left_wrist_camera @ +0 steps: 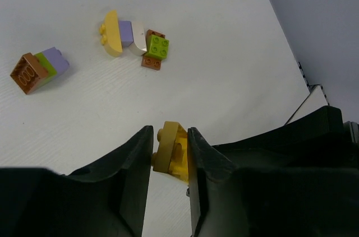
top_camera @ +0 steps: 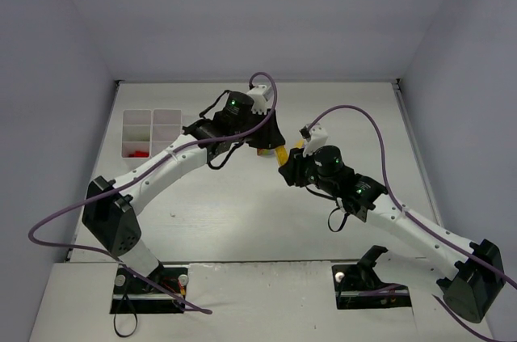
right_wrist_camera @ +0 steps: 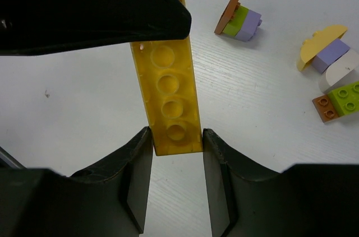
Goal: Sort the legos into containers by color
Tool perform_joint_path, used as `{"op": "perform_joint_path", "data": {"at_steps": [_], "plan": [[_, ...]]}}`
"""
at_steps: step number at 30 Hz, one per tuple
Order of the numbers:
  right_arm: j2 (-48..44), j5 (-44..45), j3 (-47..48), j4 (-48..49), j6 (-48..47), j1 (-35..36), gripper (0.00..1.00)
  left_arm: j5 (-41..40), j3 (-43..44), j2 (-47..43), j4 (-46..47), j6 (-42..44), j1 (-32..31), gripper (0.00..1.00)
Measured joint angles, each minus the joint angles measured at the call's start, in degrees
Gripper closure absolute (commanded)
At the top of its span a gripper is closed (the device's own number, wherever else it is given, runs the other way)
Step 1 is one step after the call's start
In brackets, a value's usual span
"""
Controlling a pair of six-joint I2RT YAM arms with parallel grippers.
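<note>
A long yellow lego [right_wrist_camera: 168, 88] hangs between my two grippers, above the table. My right gripper [right_wrist_camera: 176, 131] is shut on its near end, underside holes facing the camera. My left gripper [left_wrist_camera: 169, 130] is shut on the other end [left_wrist_camera: 171, 150], both fingers pressed against it. From above, the yellow lego [top_camera: 280, 154] bridges the left gripper [top_camera: 266, 141] and the right gripper [top_camera: 289, 166]. On the table lie two stuck-together clusters: brown, green and lilac [left_wrist_camera: 39, 69], and yellow, lilac, white, green and brown [left_wrist_camera: 134, 43]. The white compartment tray [top_camera: 153, 120] stands at the back left.
A red lego [top_camera: 140, 150] lies in a near-left compartment of the tray. The two clusters also show in the right wrist view, the brown-green-lilac one [right_wrist_camera: 238, 19] and the larger one [right_wrist_camera: 334, 74]. Purple cables loop over both arms. Walls enclose the table.
</note>
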Motion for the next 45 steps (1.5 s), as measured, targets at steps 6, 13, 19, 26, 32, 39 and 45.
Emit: {"op": "perform_joint_path", "data": {"at_steps": [6, 13, 19, 26, 32, 39, 45], "plan": [[0.02, -0.17, 0.0, -0.02, -0.13, -0.02, 0.76, 1.16, 0.11, 0.28, 0.13, -1.03, 0.13, 1.0], [0.13, 0.92, 0.74, -0.28, -0.04, 0.0, 0.06, -2.99, 0.09, -0.46, -1.75, -0.85, 0.37, 1.0], [0.33, 4.7, 3.93, -2.36, -0.46, -0.02, 0.0, -11.32, -1.57, -5.64, -6.1, -2.51, 8.79, 1.0], [-0.37, 9.62, 5.57, -5.73, -0.42, -0.09, 0.0, -29.88, -1.9, -13.29, -12.7, -8.94, 26.4, 1.0], [-3.87, 11.91, 5.57, -9.01, -0.31, -0.48, 0.0, -43.04, -0.83, -13.6, -15.52, -12.81, 34.38, 1.0], [-6.51, 13.99, 5.57, -11.04, -0.37, -1.22, 0.0, -50.56, 3.93, -6.73, -15.47, -15.19, 39.78, 1.0], [-7.61, 16.0, 5.55, -12.11, -0.35, -2.03, 0.0, -54.64, 8.41, 0.79, -15.34, -15.19, 40.54, 1.0]]}}
